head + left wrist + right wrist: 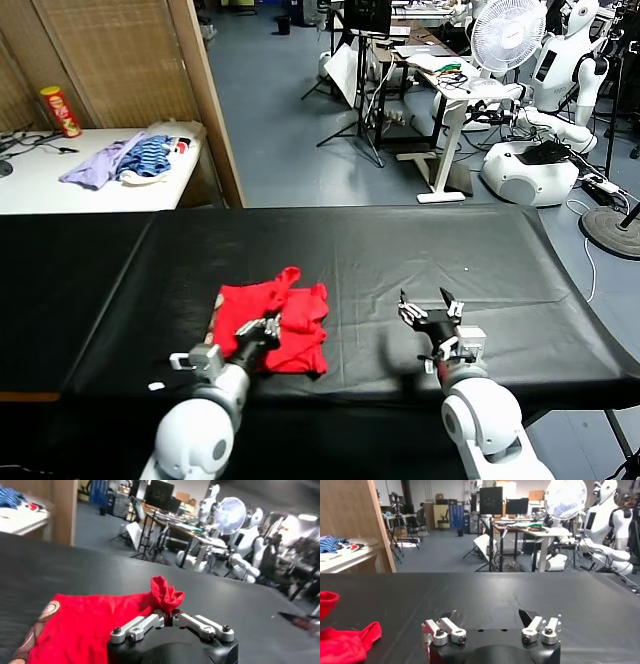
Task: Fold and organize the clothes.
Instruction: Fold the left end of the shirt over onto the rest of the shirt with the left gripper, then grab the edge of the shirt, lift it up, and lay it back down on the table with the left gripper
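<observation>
Holding a bit of the shirt (275,328), my left end effector (262,328) has its fingers pressed together on the red cloth. In the left wrist view a small bunch of red pokes up right past my fingertips, so I think I am pinching the shirt there.

The shirt lies crumpled on the black table (420,250), close to the near edge and a little toward the left side. It is not flat yet. One part sticks up toward the far edge, and a bit of the brown and white print shows at its left edge. Its long way seems to run from the near edge toward the far edge, but it is too bunched to be sure.

My right end effector (430,318) sits over bare table near the near edge, with its fingers spread wide and nothing in them. The shirt lies to its left, a good way off. In the right wrist view only a red corner shows.

So my left arm is the near one. I think the right arm would have to cross toward the left to help pull the shirt flat.
</observation>
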